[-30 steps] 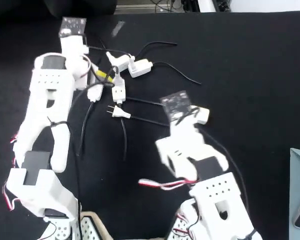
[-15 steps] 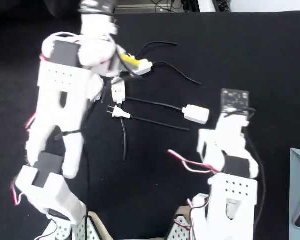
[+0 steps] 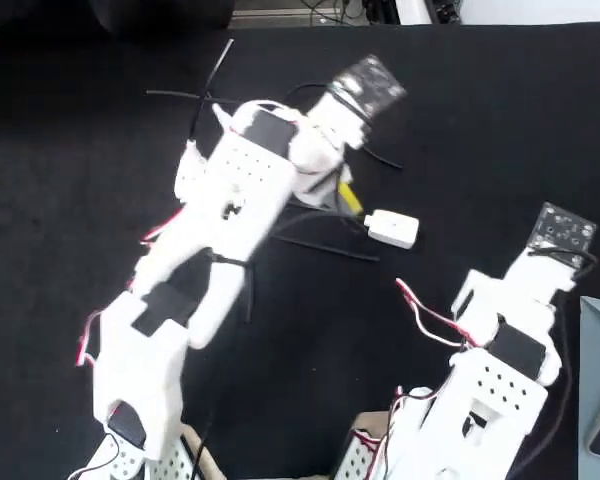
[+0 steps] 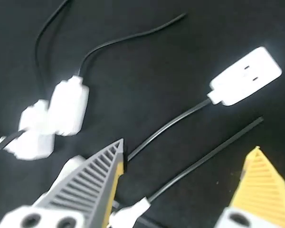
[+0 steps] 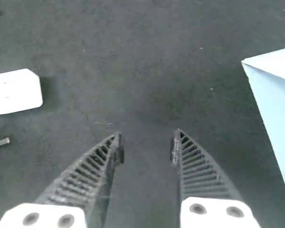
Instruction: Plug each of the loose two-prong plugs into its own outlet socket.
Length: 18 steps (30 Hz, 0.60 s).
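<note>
While one outlet socket (image 4: 246, 76) lies on the worktop (image 3: 480, 100) with empty slots, a loose plug (image 4: 129, 213) is seen unplugged beneath the left pincer (image 4: 187, 147), which is spread wide and empty. The right pincer (image 5: 147, 135), likewise apart, is held well aside. The slots are made out in the left wrist view, whereas in the high view the arm is laid across the plug.

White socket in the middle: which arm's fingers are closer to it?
Left. The left fingers hang just beside the socket; the right fingers sit farther off, on its opposite side.
</note>
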{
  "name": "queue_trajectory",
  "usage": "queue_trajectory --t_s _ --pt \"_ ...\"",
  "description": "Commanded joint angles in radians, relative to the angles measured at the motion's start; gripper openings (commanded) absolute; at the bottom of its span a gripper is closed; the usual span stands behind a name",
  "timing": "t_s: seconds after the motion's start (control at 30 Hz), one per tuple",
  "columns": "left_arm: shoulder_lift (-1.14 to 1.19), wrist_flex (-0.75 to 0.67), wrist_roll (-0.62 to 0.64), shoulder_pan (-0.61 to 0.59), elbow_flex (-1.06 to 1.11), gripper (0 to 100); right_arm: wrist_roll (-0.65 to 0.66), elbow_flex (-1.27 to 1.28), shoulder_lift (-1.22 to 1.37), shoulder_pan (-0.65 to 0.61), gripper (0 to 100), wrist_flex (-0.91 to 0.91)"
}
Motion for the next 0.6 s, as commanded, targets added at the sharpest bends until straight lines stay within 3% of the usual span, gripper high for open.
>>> queue_trajectory --t_s 0.0,0.43,0.57 --pt "0.055 -0.089 -0.048 0.054 -0.002 38 0.011 -0.050 -0.013 0.028 16.3 -0.011" --pt "0.328 -0.350 -0.051 0.064 -0.010 38 0.011 -0.019 -0.013 0.020 16.3 -0.011" --pt "0.381 -0.417 -0.055 0.062 -0.010 31 0.011 -0.018 -0.013 0.020 16.3 -0.011"
